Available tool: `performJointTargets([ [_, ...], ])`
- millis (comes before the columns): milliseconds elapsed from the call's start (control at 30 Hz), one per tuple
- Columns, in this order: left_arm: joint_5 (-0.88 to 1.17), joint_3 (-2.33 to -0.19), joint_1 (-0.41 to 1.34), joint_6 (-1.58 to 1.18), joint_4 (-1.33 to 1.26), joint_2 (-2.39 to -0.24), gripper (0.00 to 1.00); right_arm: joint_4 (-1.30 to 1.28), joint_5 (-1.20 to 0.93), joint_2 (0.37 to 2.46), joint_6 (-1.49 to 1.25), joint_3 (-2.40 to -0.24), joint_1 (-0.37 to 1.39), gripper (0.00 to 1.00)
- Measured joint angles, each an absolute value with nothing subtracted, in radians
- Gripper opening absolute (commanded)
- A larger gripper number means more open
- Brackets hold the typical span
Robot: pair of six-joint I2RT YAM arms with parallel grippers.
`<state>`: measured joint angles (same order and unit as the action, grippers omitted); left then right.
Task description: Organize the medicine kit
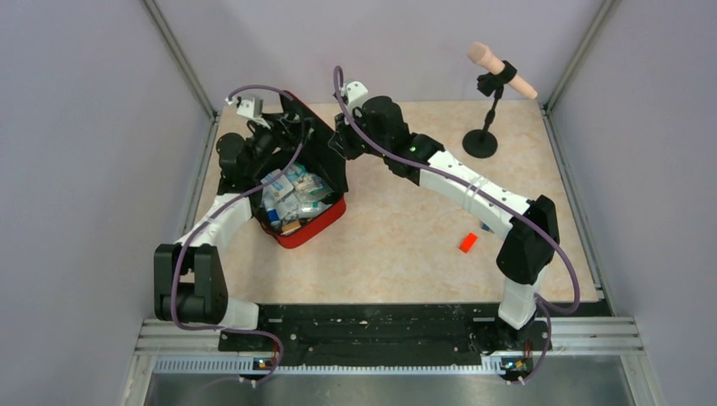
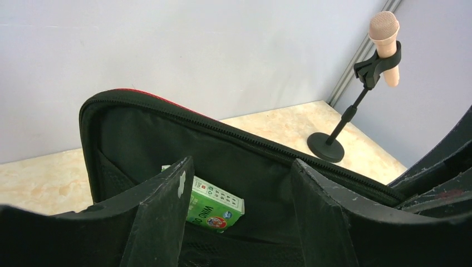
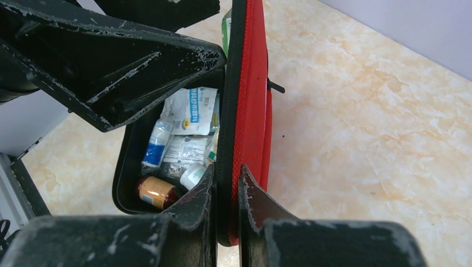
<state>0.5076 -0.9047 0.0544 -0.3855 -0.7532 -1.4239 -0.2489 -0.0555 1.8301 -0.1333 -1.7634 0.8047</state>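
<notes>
The medicine kit (image 1: pixel 317 230) lies open at the table's left, a red case whose black-lined lid (image 1: pixel 320 148) stands upright. Its tray holds packets (image 3: pixel 192 111), a brown bottle (image 3: pixel 156 191) and a white bottle (image 3: pixel 193 175). My right gripper (image 3: pixel 227 178) is shut on the lid's edge (image 3: pixel 253 111), one finger inside and one on the red outside. My left gripper (image 2: pixel 242 163) faces the lid's lining, open, with nothing between its fingers. A green box (image 2: pixel 217 206) sits in the lid's pocket, partly behind the left finger (image 2: pixel 161 211).
A microphone on a black stand (image 1: pixel 490 93) stands at the back right, and also shows in the left wrist view (image 2: pixel 384 44). A small red block (image 1: pixel 467 243) lies on the table beside the right arm. Grey walls enclose the table.
</notes>
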Motion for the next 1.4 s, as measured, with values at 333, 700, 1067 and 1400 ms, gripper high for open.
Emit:
performJointTargets([
  [333,0.494,-0.932,0.051,-0.382,-0.657,-1.424,0.68,-0.249,-0.058,1.830,-0.134,-1.763,0.805,0.08],
  [700,0.521,-0.996,0.047,-0.570,-0.591,-1.466,0.71,-0.249,-0.060,1.831,-0.135,-1.763,0.804,0.08],
  [1067,0.535,-1.074,0.047,-0.754,-0.583,-1.589,0.70,-0.249,-0.038,1.832,-0.151,-1.763,0.800,0.08],
  [1400,0.529,-1.010,0.046,-0.704,-0.543,-1.486,0.70,-0.247,-0.050,1.832,-0.150,-1.764,0.803,0.08],
])
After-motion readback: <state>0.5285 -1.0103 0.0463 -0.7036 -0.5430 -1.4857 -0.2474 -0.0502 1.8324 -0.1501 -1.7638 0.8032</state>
